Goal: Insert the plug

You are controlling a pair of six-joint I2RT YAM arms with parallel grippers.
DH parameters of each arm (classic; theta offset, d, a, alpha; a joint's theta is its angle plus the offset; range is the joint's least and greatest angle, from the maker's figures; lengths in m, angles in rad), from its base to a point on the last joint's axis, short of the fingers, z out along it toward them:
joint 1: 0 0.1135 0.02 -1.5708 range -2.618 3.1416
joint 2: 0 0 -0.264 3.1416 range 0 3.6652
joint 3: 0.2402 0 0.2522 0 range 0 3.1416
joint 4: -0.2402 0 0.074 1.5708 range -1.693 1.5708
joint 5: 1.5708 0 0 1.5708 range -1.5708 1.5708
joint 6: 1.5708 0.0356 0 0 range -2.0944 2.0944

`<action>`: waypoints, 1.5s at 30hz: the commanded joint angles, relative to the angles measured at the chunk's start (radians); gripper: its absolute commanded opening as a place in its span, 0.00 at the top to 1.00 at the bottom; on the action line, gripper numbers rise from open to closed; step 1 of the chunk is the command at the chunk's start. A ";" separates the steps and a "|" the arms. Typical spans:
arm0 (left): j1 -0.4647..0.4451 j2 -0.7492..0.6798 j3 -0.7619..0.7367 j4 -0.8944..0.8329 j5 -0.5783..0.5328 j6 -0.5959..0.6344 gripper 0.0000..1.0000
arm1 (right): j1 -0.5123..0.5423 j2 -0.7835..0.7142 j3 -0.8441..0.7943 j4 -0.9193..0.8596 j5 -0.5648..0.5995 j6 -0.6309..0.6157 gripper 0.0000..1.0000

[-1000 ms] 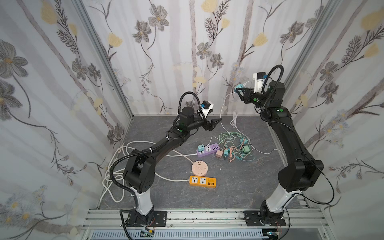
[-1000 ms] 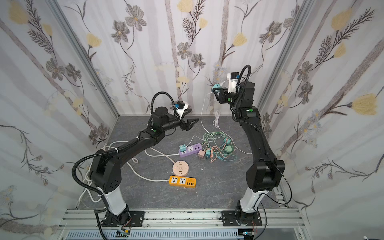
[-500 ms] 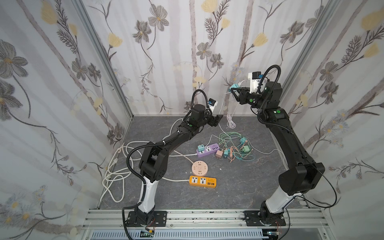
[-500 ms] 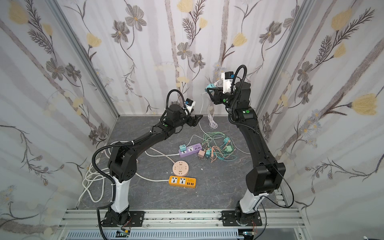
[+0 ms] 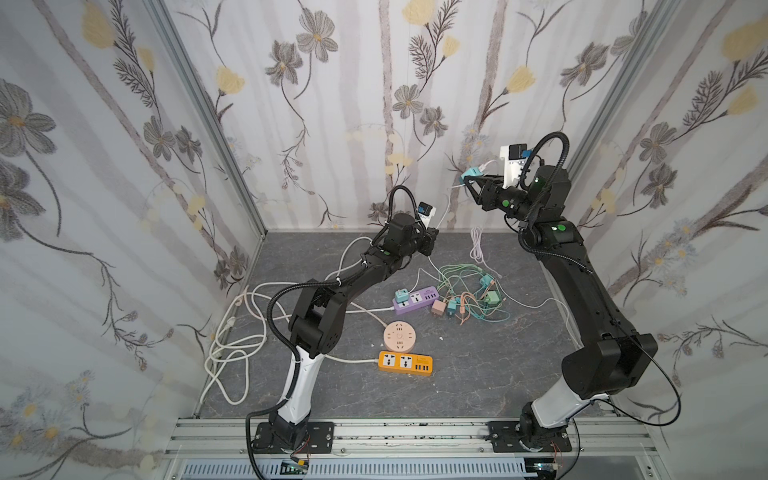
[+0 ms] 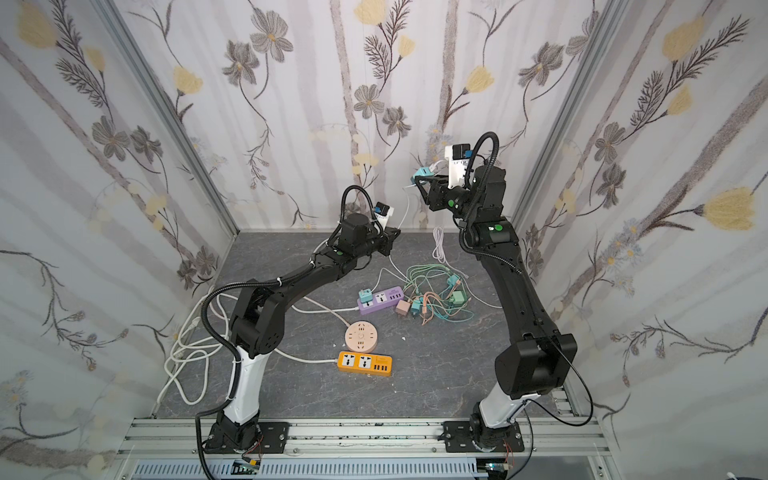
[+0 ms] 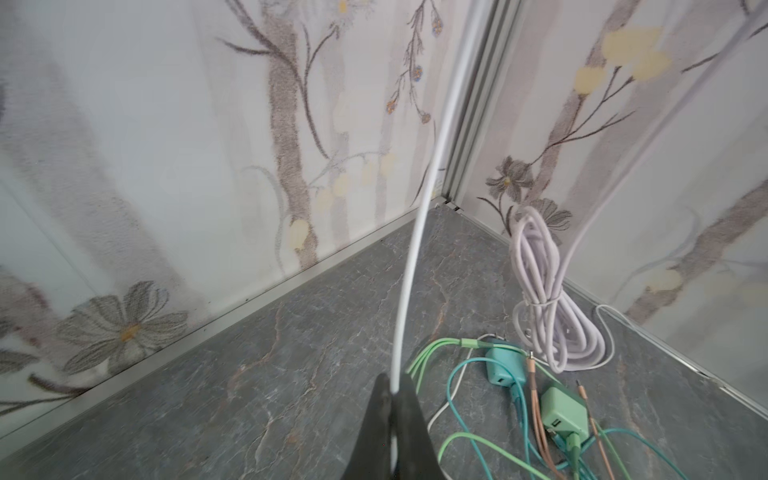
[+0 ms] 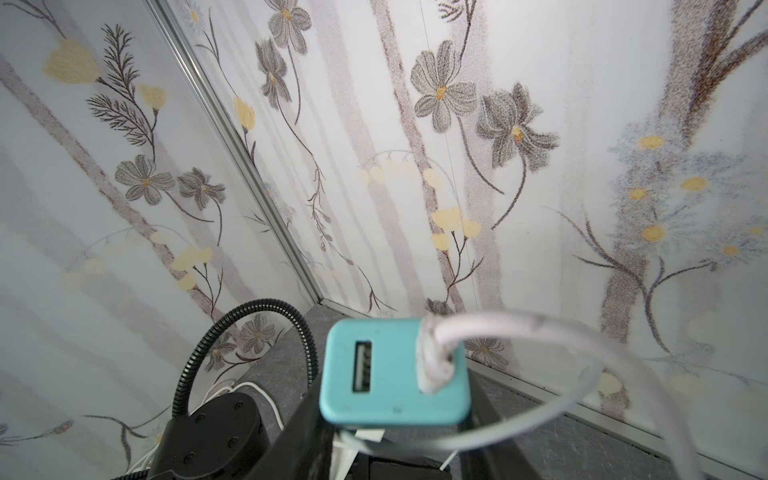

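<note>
**Charger aloft, cable pinched, no socket reached yet**

Sockets wait nearest the front edge of the tabletop: an orange power strip point(image 5: 405, 363), then a round pink socket hub point(image 5: 400, 337) just behind it. Toward the middle lies a purple power strip point(image 5: 415, 300), which already carries one small adapter. Just beside it, on the right-edge side, is a tangle of green and orange cables and adapters point(image 5: 469, 291).

Further back, the left gripper point(image 7: 394, 388) is held well above the tabletop, its jaws pressed together on a white cable point(image 7: 419, 232) that rises from them. A coiled lilac cable point(image 7: 544, 291) hangs from its lead toward the back right corner.

Farthest and highest, the right gripper point(image 5: 466, 180) is clamped on the teal charger point(image 8: 395, 374), held in the air near the back wall and well apart from every strip. One of the charger's USB ports is empty and the white cable is seated in the other.

The step in hand looks like cable management, taking up the lead so that it does not drag during the carry. Next, the right arm must bring the charger down toward the front. It then has to turn the prongs to face a free socket and square them before pressing. The prongs themselves are hidden here.
</note>
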 commanded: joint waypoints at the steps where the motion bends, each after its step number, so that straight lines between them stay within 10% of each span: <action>1: 0.054 -0.085 -0.093 0.136 -0.253 -0.017 1.00 | -0.036 -0.028 -0.039 0.091 0.029 0.006 0.64; 7: 0.259 -0.263 -0.230 0.112 -0.628 -0.056 1.00 | -0.161 -0.059 -0.109 0.098 0.050 0.030 0.64; 16: 0.368 -0.233 -0.167 -0.132 -0.758 -0.110 1.00 | -0.119 0.023 -0.169 0.153 -0.031 0.004 0.64; 28: 0.377 -0.241 -0.354 -0.307 -0.527 -0.378 1.00 | 0.180 0.222 -0.386 0.179 0.072 -0.089 0.66; 45: 0.447 -0.203 -0.397 -0.430 -0.392 -0.394 1.00 | 0.362 0.251 -0.628 0.189 0.283 -0.131 0.64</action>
